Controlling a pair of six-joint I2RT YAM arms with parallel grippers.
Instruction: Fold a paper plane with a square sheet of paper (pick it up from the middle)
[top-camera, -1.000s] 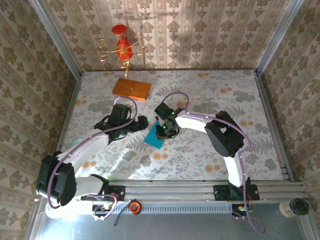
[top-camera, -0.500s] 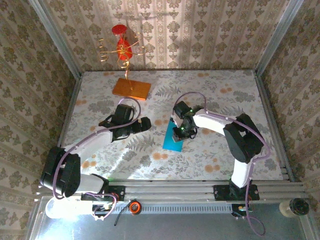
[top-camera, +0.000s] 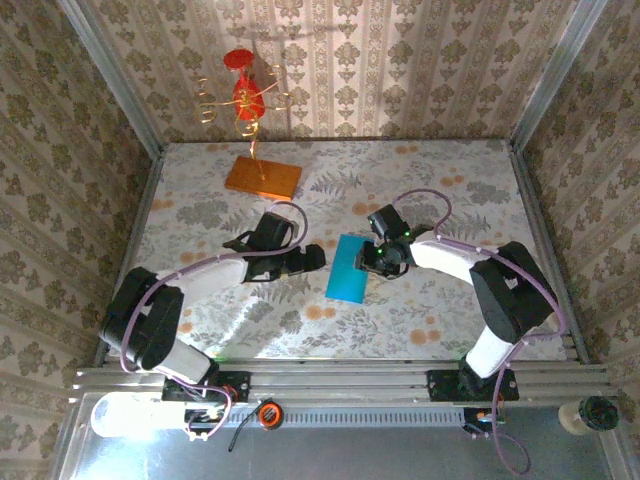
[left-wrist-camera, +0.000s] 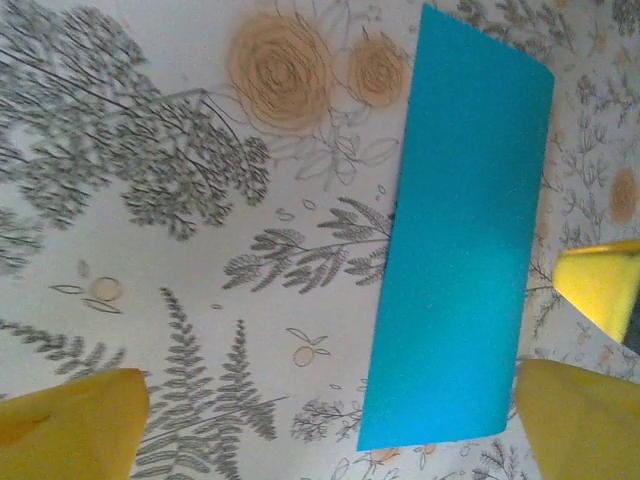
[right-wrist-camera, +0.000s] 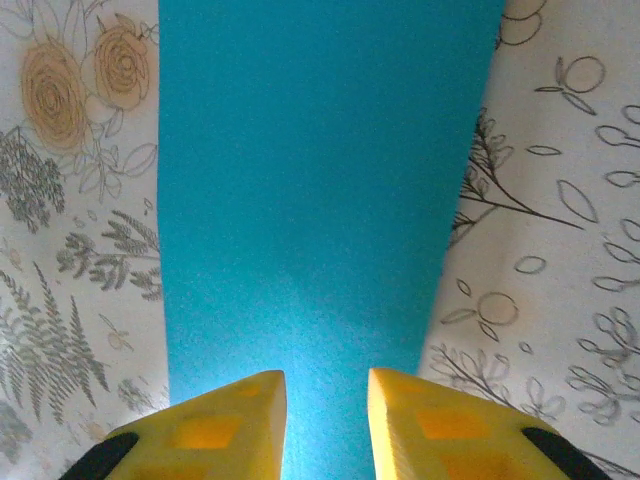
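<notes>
Here the thin cyan-blue paper sheet (top-camera: 349, 268), doubled into a narrow rectangle, lies flat near the middle of the floral-patterned worktop (top-camera: 450, 190), well apart from every edge. The right gripper (top-camera: 372, 260) sits low at the sheet's right side, jaws parted only narrowly with nothing pinched, likely placed to press or lift that side. The left gripper (top-camera: 314, 258) hovers just beside the opposite side, jaws spread wide, probably ready to steady the sheet for a further crease.

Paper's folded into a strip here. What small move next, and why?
Probably slide the wide-open left claw onto the flat cyan-blue folded paper strip to pin it: it sits close beside the strip, while the right claw, narrowly parted, is poised over its opposite edge.
</notes>
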